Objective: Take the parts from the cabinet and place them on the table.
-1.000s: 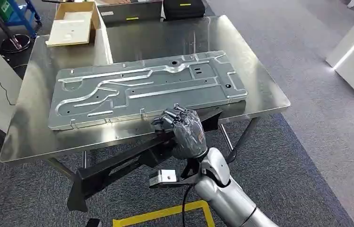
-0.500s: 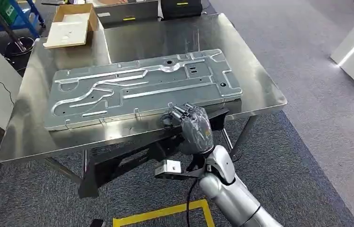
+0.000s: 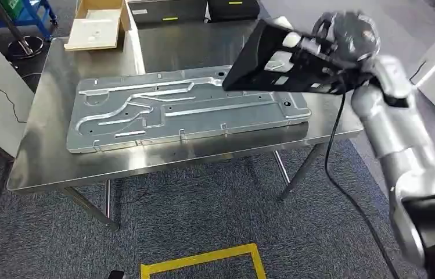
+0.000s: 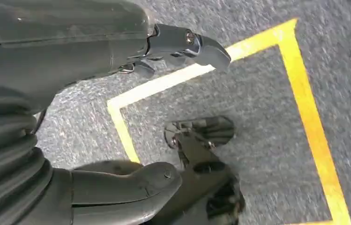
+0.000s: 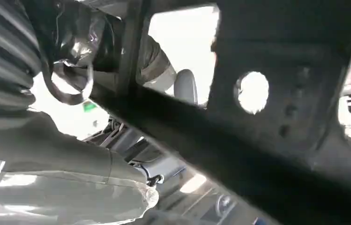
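While our head view shows our right hand [image 3: 342,35] raised above the far right of the steel bench [image 3: 46,157], holding a black bracket [image 3: 273,58] over one end of the large stamped metal panel [image 3: 186,107] lying flat there, our right wrist view shows that bracket's holed underside close up, fingers wrapped round it. Our left hand [image 4: 70,117] hangs over carpet and yellow floor tape [image 4: 304,108], fingers apart, holding nothing. At the bench's far corner an open cardboard box [image 3: 96,26] holds a pale flat sheet.

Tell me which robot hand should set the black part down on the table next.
The right. The right robot hand already holds the black part raised above the steel table, over the far end of the large metal plate. The left robot hand hangs low over the carpeted floor, holding nothing.
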Robot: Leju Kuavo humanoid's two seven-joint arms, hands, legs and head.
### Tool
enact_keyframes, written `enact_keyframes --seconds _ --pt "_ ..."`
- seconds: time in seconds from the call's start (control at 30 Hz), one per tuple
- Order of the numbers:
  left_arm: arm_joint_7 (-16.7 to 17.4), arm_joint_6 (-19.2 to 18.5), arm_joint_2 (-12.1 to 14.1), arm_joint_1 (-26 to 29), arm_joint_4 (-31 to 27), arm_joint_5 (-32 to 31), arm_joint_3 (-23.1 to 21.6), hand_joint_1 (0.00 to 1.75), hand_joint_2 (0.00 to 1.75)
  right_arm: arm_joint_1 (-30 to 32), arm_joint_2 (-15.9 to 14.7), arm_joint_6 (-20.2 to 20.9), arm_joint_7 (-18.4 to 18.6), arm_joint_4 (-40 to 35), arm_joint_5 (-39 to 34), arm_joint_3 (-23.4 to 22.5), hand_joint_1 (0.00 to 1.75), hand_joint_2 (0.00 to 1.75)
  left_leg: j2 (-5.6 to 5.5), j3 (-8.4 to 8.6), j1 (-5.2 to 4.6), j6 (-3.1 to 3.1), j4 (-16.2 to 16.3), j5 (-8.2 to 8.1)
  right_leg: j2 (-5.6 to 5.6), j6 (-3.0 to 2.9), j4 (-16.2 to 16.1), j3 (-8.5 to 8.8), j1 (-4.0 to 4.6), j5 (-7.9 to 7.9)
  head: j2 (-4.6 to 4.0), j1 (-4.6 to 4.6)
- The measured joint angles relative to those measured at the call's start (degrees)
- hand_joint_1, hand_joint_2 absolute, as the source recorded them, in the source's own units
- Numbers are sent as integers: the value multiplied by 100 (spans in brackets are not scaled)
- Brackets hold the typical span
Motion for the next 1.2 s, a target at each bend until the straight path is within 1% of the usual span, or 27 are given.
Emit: enact_keyframes --seconds 0.03,0.07,0.13,0.17,0.2,0.23,0.27,0.33,0.37,0.4,0.43,0.5,0.53,0.57,0.67,0.7,0.73,0.77,0.83,0.87,0.9,0.93,1.0,1.03,1.07,1.17,1.2 --pt "-2 -11 -6 -11 0 -11 0 0 175 -304 -57 87 26 149 30 17 175 175 -23 -10 -9 -18 4 -9 20 -20 -247 132 13 -26 -2 0" --pt "-7 -15 -17 -22 0 -26 0 0 175 -567 -59 140 30 291 50 59 175 175 -58 -30 -28 -51 35 -14 28 -49 -372 174 53 -30 0 2" --pt "-9 -28 -22 -14 0 -33 0 0 175 -859 -63 172 59 531 85 142 175 175 -59 -30 -6 -109 1 3 27 -105 -369 165 82 -59 -2 2" --pt "-33 -76 -28 -10 0 -39 -2 0 175 -959 -63 216 107 648 146 185 175 175 -60 -25 -5 -142 -11 10 24 -143 -376 161 82 -50 0 -2" --pt "-74 -136 -28 -14 0 -44 -2 0 175 -1086 -61 310 166 741 223 247 175 175 -50 -57 -20 -178 11 -37 3 -191 -416 184 21 -22 -2 -2" --pt "-116 -188 -31 -20 0 -46 -7 0 175 -1223 -59 417 205 830 293 313 175 175 -11 -108 -18 -204 141 -144 -5 -225 -426 185 22 -24 0 -2" --pt "-133 -223 -37 -33 0 -63 -11 0 175 -1390 -50 573 181 931 310 385 175 175 12 -248 -10 -219 461 -342 -15 -268 -425 177 23 -26 0 -4" --pt "-135 -251 -41 -14 0 -96 -17 0 175 -1722 -52 949 -21 1205 245 520 175 175 40 -673 4 -239 1397 -734 -22 -297 -424 178 41 -40 0 -4" --pt "-131 -258 -44 5 0 -98 -17 0 175 -1816 -46 1069 -147 1291 190 573 175 175 42 -828 4 -243 1729 -800 -21 -306 -422 188 50 -46 0 -2" --pt "-120 -269 -44 17 0 -107 -17 0 175 -1856 -26 1186 -294 1384 103 625 175 175 43 -854 4 -234 1762 -715 -13 -316 -422 208 59 -54 0 -2" --pt "-116 -278 -44 22 0 -114 -17 0 175 -1865 -11 1250 -409 1455 56 662 175 175 44 -758 4 -218 1535 -518 -1 -319 -421 232 68 -64 -2 -2" --pt "-114 -315 -44 17 0 -122 -17 0 175 -1825 57 1247 -619 1595 -3 750 175 175 48 -326 -8 -151 592 12 19 -311 -416 274 86 -91 -2 -2" --pt "-114 -323 -41 13 0 -129 -18 0 175 -1762 112 1171 -702 1676 -38 802 175 175 56 -139 -35 -86 139 96 22 -296 -414 282 85 -103 0 -2" --pt "-109 -328 -44 7 0 -146 -18 0 175 -1696 164 1044 -765 1750 -59 844 175 175 63 -72 -52 -83 36 70 36 -275 -397 259 131 -106 0 0" --pt "-87 -328 -44 -15 0 -164 -22 0 175 -1198 433 569 -940 2003 -90 946 175 175 62 -24 -59 -75 -30 38 44 -191 -469 280 103 -58 0 0" --pt "-81 -328 -48 -30 0 -166 -22 0 175 -994 534 399 -984 2072 -105 964 175 175 66 31 2 -24 -127 88 42 -158 -474 286 141 -71 0 0" --pt "-76 -330 -50 -47 0 -166 -22 0 175 -808 605 219 -1032 2150 -131 979 175 175 72 65 12 -5 -186 122 36 -138 -393 266 104 -132 -2 2" --pt "-74 -330 -50 -70 0 -168 -22 0 175 -685 676 117 -1071 2220 -142 999 175 175 75 57 14 30 -201 140 33 -122 -128 123 86 -314 0 2" --pt "-70 -330 -55 -92 0 -177 -22 0 175 -469 763 23 -1093 2358 -155 1023 175 175 45 48 13 40 -200 139 34 -70 760 -311 47 -705 0 0" --pt "-50 -330 -55 -88 0 -175 -22 0 175 -359 783 4 -1128 2415 -175 1032 175 175 32 47 15 40 -196 137 33 -43 1135 -516 28 -810 0 2" --pt "-17 -330 -55 -77 0 -168 -20 0 175 -242 818 -49 -1159 2465 -201 1036 175 175 21 51 19 36 -191 133 31 -19 1285 -623 -3 -771 0 0" --pt "18 -328 -54 -63 0 -164 -20 0 175 -143 865 -108 -1191 2508 -236 1040 175 175 16 55 22 17 -180 120 27 1 1119 -585 -32 -589 -2 0" --pt "74 -299 -55 -67 0 -164 -20 0 175 46 938 -284 -1283 2565 -282 1045 175 175 15 56 44 -43 -115 70 22 22 144 -145 -75 -22 0 0" --pt "83 -286 -53 -71 0 -164 -20 0 175 124 964 -363 -1316 2585 -300 1045 175 175 14 41 44 -89 -72 33 18 29 -337 58 -91 120 -2 2" --pt "81 -258 -50 -82 0 -166 -18 0 175 176 986 -433 -1355 2613 -330 1045 175 175 9 1 15 -126 -46 17 32 14 -368 99 -39 16 -2 2" --pt "72 -251 -48 -85 0 -181 -20 0 175 334 1008 -462 -1430 2666 -361 1045 175 175 6 0 18 -209 -57 27 53 -96 -355 57 1 28 -2 -2" --pt "70 -253 -46 -85 0 -181 -17 0 175 352 1012 -464 -1436 2670 -361 1045 175 175 5 -2 20 -241 -57 14 51 -149 -377 62 -30 43 0 -2"
